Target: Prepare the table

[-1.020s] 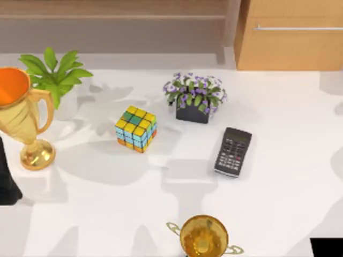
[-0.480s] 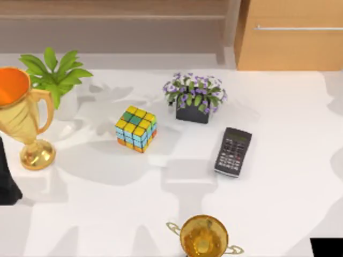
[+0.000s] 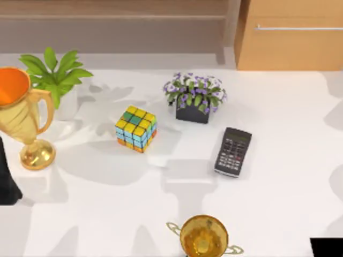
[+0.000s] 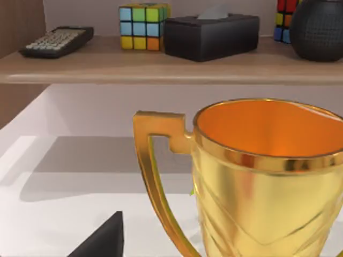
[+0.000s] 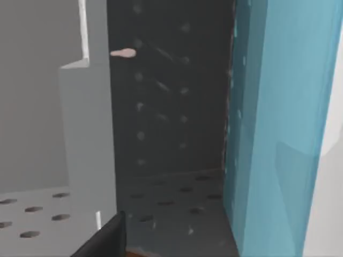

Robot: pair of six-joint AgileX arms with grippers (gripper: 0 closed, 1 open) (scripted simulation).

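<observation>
A: From above, the table (image 3: 289, 176) spans the scene, bearing cube (image 3: 136, 129), calculator (image 3: 233, 151), flowers (image 3: 195, 96); left arm (image 3: 7, 182) parked at its left edge.

B: Left wrist view: gold trophy (image 4: 268, 176) close up. Finger spread: cannot tell. The tabletop looks rigid, slippery, heavy; nothing to grasp.

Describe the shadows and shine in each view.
Top view: broad grey shadows lie across the white table, notably beside the cube and calculator. Left wrist view: the gold trophy gleams, a shadow under the shelf. Right wrist view: dim, dark panel.
</observation>
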